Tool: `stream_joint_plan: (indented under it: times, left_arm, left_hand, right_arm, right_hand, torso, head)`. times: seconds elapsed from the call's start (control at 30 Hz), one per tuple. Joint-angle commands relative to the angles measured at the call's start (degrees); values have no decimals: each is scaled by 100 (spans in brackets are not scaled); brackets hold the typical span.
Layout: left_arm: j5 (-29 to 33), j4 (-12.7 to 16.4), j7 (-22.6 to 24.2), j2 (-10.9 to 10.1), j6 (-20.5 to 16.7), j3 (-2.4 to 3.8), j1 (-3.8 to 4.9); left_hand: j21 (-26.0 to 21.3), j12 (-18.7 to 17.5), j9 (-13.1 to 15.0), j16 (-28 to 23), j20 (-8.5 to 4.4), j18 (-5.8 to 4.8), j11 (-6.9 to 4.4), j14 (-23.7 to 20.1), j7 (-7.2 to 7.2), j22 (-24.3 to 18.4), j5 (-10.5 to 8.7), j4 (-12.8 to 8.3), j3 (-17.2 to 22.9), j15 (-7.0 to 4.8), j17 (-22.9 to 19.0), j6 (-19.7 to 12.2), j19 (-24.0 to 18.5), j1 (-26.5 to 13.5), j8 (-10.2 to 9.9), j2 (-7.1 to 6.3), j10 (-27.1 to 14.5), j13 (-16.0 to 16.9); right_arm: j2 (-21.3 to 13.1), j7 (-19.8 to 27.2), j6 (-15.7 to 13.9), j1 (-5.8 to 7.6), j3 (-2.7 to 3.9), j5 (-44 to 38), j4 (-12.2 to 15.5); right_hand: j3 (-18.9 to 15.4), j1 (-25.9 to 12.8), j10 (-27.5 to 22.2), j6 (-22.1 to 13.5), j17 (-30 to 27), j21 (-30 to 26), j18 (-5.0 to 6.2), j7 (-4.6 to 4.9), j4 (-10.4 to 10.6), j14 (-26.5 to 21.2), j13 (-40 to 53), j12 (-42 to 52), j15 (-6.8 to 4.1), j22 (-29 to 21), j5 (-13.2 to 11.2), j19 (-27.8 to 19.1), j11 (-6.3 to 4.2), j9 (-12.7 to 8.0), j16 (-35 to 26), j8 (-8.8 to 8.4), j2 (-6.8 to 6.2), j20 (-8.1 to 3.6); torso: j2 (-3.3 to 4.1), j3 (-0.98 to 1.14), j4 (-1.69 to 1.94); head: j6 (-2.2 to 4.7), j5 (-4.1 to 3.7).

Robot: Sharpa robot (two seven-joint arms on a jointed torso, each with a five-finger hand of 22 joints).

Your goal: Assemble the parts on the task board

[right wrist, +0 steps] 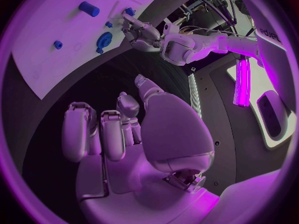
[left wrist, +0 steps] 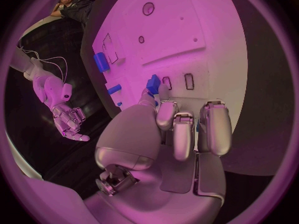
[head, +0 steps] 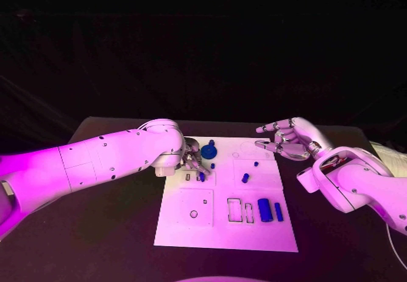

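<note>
The white task board (head: 224,232) lies in the middle of the black table. My left hand (head: 193,157) hovers low over its far left part, fingers curled in. In the left wrist view, the thumb and a finger pinch a small blue part (left wrist: 152,83) beside two small slots (left wrist: 189,80). A blue gear (head: 209,152) sits just beyond that hand. Small blue pegs (head: 245,177) stand mid-board, and two blue cylinders (head: 264,210) lie at the near right. My right hand (head: 287,141) hangs open and empty above the board's far right corner.
Rectangular recesses (head: 235,210) and a square plate outline with a hole (head: 195,207) mark the board's near half. Bare black table (head: 110,235) lies on both sides of the board. The right wrist view shows the left hand (right wrist: 146,32) beside the gear (right wrist: 104,39).
</note>
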Motion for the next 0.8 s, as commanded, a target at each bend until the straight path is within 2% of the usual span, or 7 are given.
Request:
stream_joint_plan:
  times: [0.03,0.27,0.33,0.47,0.5,0.53,0.8]
  left_arm:
    - [30,14,29,13,99,0,6]
    - [71,36,59,7,92,0,5]
    - [82,45,69,3,71,0,5]
    - [92,60,95,-3,4,0,4]
    - [94,63,103,-6,-17,0,4]
    - [95,65,111,-8,-39,0,3]
    - [98,116,196,-62,-271,1,2]
  left_hand:
    - [32,-36,9,17,-49,-34,-51,602,-8,79,-4,-71,156,-37,1506,-49,8,226,-43,13,-17,-15]
    - [28,-104,-16,17,-60,-35,-46,602,8,90,5,-294,749,-40,1506,-106,1,647,-178,-125,-53,-46]
    - [23,-118,-8,17,-48,-33,-32,602,26,96,10,-225,1119,-16,1506,-73,-3,573,-226,-310,-39,-48]
    - [22,-125,8,17,-42,-32,-33,602,31,104,8,-192,1388,-11,1506,-55,-3,529,-245,-437,-31,-48]
    - [19,-130,88,17,-26,-33,-27,602,43,131,-3,-85,2246,-2,1506,-10,2,291,-273,-851,-2,-36]
    - [19,-131,102,17,-23,-33,-25,602,45,135,-5,-67,2396,0,1506,-2,2,250,-278,-923,3,-33]
    - [10,-127,199,17,-21,-34,-18,602,36,148,-5,-126,2911,-6,1506,3,4,33,-250,-1142,20,-22]
  right_arm:
    - [5,-10,97,-6,0,-19,1]
    - [2,-11,108,-7,-2,-19,1]
    - [2,-9,106,-8,-2,-19,0]
    - [4,-7,105,-9,-3,-19,-3]
    - [5,-7,105,-9,-3,-19,-3]
    - [5,-7,105,-9,-3,-19,-4]
    - [7,-5,106,-10,-3,-19,-11]
  right_hand:
    - [-20,54,-18,44,609,-36,-23,7,0,394,-8,-22,-4,-5,16,-30,-18,4,-29,13,-5,-3]
    - [-19,59,-9,47,607,-37,-23,7,0,394,3,-6,-5,-6,23,-30,-18,4,-31,14,1,-4]
    - [-19,59,-9,47,607,-37,-23,7,0,394,3,-6,-5,-6,23,-30,-18,4,-31,14,1,-4]
    - [-19,59,-9,47,607,-37,-23,7,0,394,3,-6,-5,-6,23,-30,-18,4,-31,14,1,-4]
    - [-19,58,-10,49,606,-36,-23,7,1,394,0,-9,-5,-3,26,-29,-18,4,-31,15,3,-4]
    - [-20,58,-11,51,605,-35,-24,6,2,394,-2,-11,-5,-1,28,-28,-19,5,-32,15,5,-5]
    - [-20,58,-11,51,605,-35,-24,6,2,394,-2,-11,-5,-1,28,-28,-19,5,-32,15,5,-5]
  torso:
    - [2,-1,-1]
    - [2,0,3]
    - [2,0,1]
    - [3,-1,3]
    - [3,0,3]
    - [3,0,2]
    - [6,2,1]
  head:
    - [-10,-4]
    - [-19,-4]
    - [-17,-4]
    - [-18,-6]
    - [-18,-6]
    - [-19,-5]
    - [-25,-2]
